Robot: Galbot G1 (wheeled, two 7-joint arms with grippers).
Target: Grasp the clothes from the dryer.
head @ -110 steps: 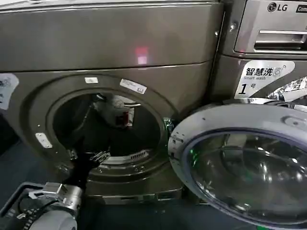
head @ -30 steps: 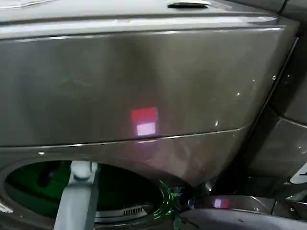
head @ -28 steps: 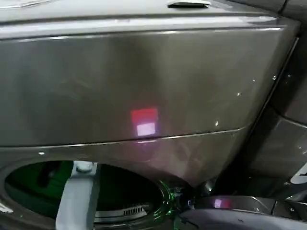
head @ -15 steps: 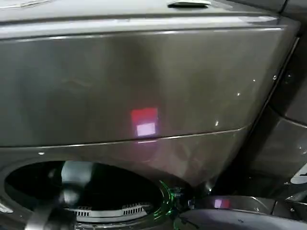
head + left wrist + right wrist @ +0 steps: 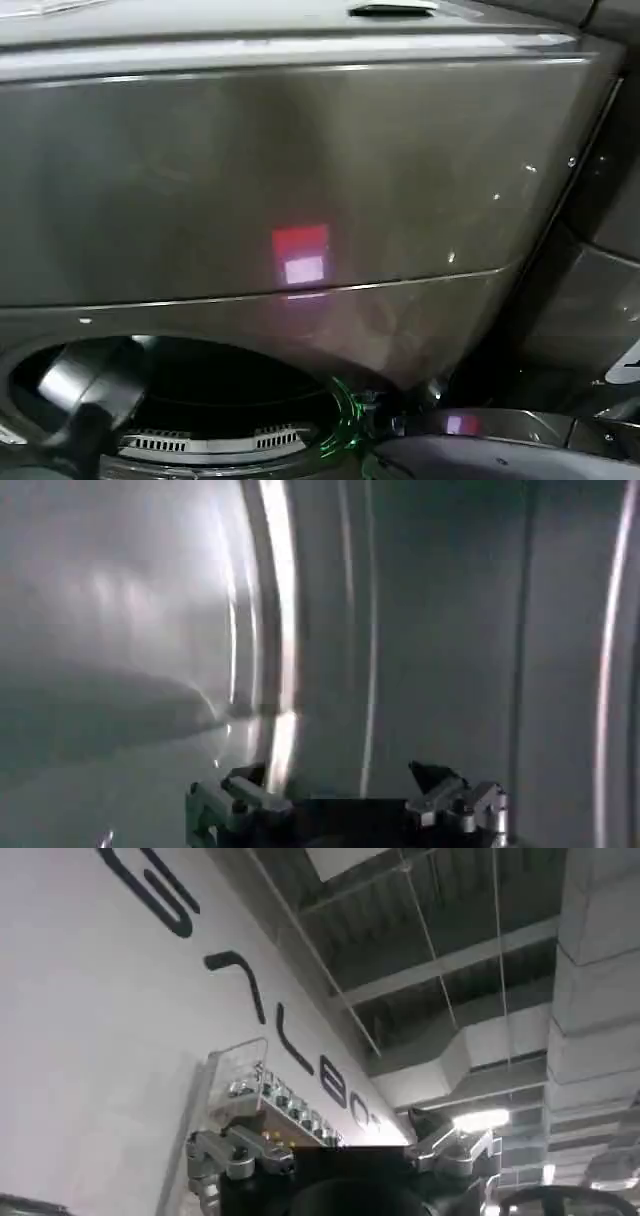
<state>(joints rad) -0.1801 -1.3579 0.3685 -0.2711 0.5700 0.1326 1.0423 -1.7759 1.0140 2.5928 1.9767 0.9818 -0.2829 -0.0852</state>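
Clothes: not identifiable at this moment; presumably somewhere inside the drum, exact place undetermined.

Dryer: dark grey-brown metallic front, occupying most of the head frame. A red-and-white reflection sat on the panel at centre. The drum opening lay along the lower left edge of the frame, dark inside, with a vented strip visible at its lower rim. Green glow marked the opening's right edge.

Left arm: a grey, blurred link entered the drum opening at the lower left of the head frame. Left gripper: at the bottom centre of the left wrist frame, jaws spread apart with nothing between them, facing curved, shiny drum metal.

Right gripper: at the bottom centre of the right wrist frame, jaws likewise released and empty, pointed up at a white wall with dark lettering and a ceiling with ducts; idle, well away from the dryer.

Door: edge of the opened door at lower right of the head frame.

Risks, as judged: with the bundle unseen, the left jaws could close on bare drum wall or on air. The arm could scrape the opening's rim while reaching blind. A shallow pinch on loose fabric might slip during withdrawal.
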